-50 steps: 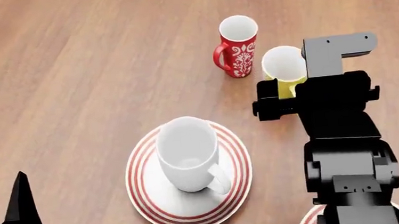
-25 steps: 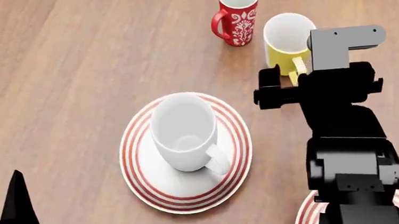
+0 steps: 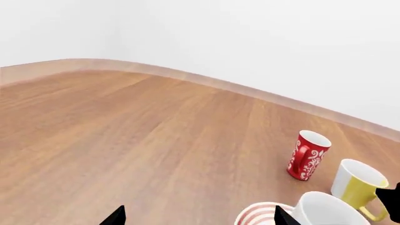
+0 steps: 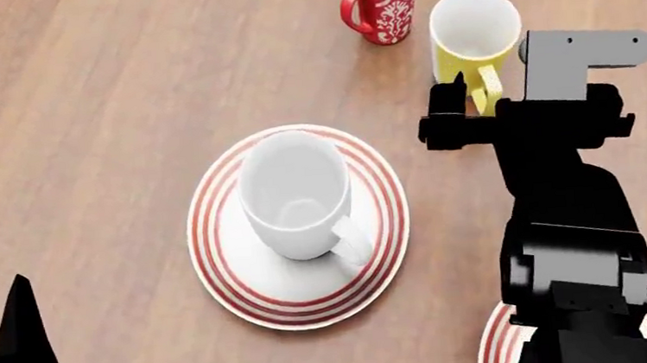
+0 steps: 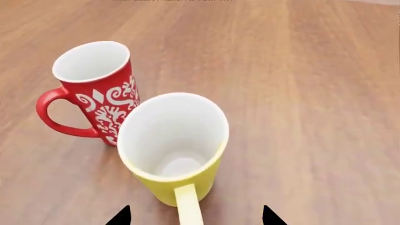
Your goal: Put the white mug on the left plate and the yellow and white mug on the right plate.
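Wooden tabletop [image 4: 109,103] carries the yellow and white mug [image 5: 173,149] just ahead of the spread right gripper [image 5: 195,216], a rigid, glossy, probably slippery cup best pinched at its handle.

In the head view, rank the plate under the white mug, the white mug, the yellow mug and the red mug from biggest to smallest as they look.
1. the left plate
2. the white mug
3. the yellow and white mug
4. the red mug, though the frame's top edge crops it, so its place against the yellow one is unsure.

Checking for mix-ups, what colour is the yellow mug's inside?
White inside the yellow and white mug; right wrist view.
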Robot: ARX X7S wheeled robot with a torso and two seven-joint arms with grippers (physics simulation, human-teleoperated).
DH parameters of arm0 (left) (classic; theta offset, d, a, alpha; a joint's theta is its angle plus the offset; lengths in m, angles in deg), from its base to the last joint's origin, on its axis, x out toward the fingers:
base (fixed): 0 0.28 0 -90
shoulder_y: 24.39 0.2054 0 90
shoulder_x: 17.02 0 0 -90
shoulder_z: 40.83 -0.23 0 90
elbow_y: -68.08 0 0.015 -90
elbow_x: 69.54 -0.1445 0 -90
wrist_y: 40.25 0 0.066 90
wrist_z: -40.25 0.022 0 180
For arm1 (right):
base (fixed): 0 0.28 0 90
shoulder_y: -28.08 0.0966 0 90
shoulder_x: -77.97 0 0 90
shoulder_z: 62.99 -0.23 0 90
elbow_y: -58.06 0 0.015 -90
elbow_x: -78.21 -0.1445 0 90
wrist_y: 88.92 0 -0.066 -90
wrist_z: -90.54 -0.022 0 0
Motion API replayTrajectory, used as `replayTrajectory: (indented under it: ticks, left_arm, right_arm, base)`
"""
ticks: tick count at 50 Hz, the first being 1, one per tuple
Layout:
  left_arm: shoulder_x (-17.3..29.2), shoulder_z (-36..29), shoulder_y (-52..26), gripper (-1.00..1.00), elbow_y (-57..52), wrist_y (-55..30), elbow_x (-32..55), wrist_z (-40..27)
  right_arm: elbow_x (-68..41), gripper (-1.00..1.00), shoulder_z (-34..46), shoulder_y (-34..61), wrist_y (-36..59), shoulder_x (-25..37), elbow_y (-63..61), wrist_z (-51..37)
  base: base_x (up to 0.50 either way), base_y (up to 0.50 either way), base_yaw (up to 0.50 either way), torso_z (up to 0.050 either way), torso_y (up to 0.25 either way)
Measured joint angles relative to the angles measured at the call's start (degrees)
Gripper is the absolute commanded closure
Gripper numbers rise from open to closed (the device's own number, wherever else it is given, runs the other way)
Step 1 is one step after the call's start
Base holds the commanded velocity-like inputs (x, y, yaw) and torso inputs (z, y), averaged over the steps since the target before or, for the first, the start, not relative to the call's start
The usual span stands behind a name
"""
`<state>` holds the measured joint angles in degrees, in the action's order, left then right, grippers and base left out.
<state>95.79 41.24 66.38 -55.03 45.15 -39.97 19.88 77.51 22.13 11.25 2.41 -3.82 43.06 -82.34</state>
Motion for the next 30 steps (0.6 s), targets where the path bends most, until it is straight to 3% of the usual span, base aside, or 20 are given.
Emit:
replayTrajectory:
  ticks: [3, 9, 30]
  left_arm:
    - [0.0, 0.0, 0.0, -1.00, 0.0, 0.1, -0.1, -0.1]
    - [0.1, -0.1, 0.3, -1.00, -0.3, 0.9, 0.1, 0.4]
    - [0.2, -0.3, -0.1, -1.00, 0.0, 0.3, 0.5, -0.3]
  right_arm:
    - [0.1, -1.00, -0.3, -0.1, -0.2, 0.0, 0.0, 0.0]
    - [0.3, -1.00, -0.7, -0.1, -0.5, -0.1, -0.1, 0.3]
    - [0.6, -1.00, -0.9, -0.1, -1.2, -0.4, 0.0, 0.8]
  base:
    - [0.00, 0.00, 0.00, 0.000, 0.000]
    - [0.00, 0.00, 0.00, 0.020, -0.250]
    - [0.00, 0.00, 0.00, 0.001, -0.001]
